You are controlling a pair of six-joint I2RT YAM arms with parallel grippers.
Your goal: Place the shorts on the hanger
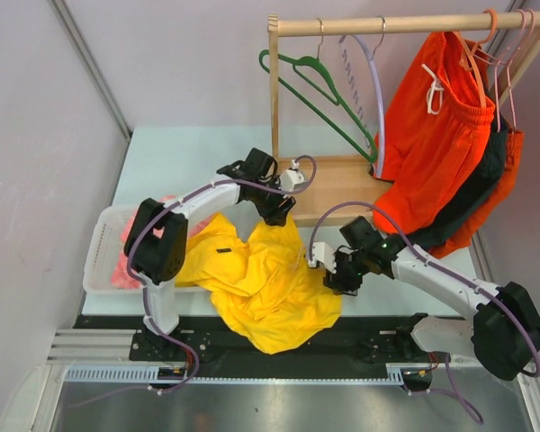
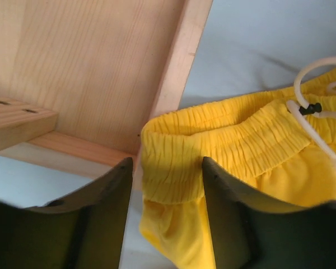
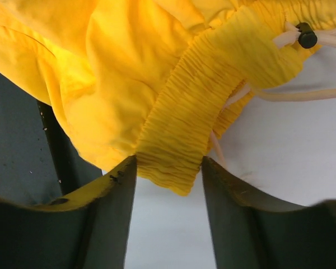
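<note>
The yellow shorts [image 1: 261,279] lie crumpled on the table between my arms, and part hangs over the front edge. My left gripper [image 1: 283,214] is open at their far end, by the rack base. In the left wrist view the gripper [image 2: 168,162] straddles the elastic waistband [image 2: 229,140], beside the white drawstring [image 2: 308,120]. My right gripper [image 1: 333,277] is open at the right side of the shorts. In the right wrist view it [image 3: 169,162] straddles a folded end of the waistband [image 3: 179,129]. The lilac hanger [image 1: 375,90] hangs empty on the rail.
A wooden rack stands at the back with a post [image 1: 274,99] and a base board [image 1: 342,180]. It also holds a dark green hanger [image 1: 319,85] and orange-red shorts [image 1: 436,135] over dark fabric. A clear bin [image 1: 103,243] with pink cloth sits at the left.
</note>
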